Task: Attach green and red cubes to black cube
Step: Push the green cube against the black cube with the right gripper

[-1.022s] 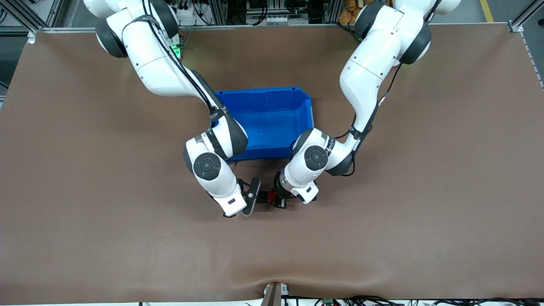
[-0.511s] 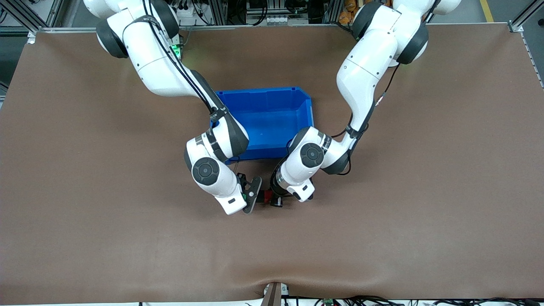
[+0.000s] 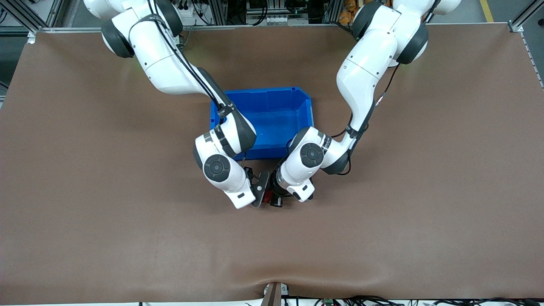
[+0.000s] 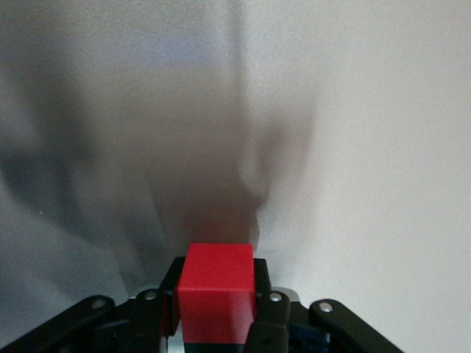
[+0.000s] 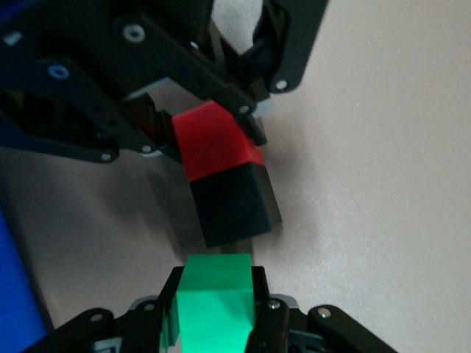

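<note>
Left end effector [image 5: 213, 110] pinches the small glossy red cube [image 5: 213, 140], w/ the small matte black cube [image 5: 234, 204] joined to it, both held just above the brown desk [image 3: 382, 221] mid-desk, near the blue plastic bin [image 3: 272, 119]. Right end effector [image 5: 215, 312] pinches the small bright green cube [image 5: 213, 301], close to the black cube's free face, narrow gap between.

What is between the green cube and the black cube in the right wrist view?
Nothing: in the right wrist view only a narrow bare gap separates the green cube, held by the right gripper, from the black cube joined to the red cube.
</note>
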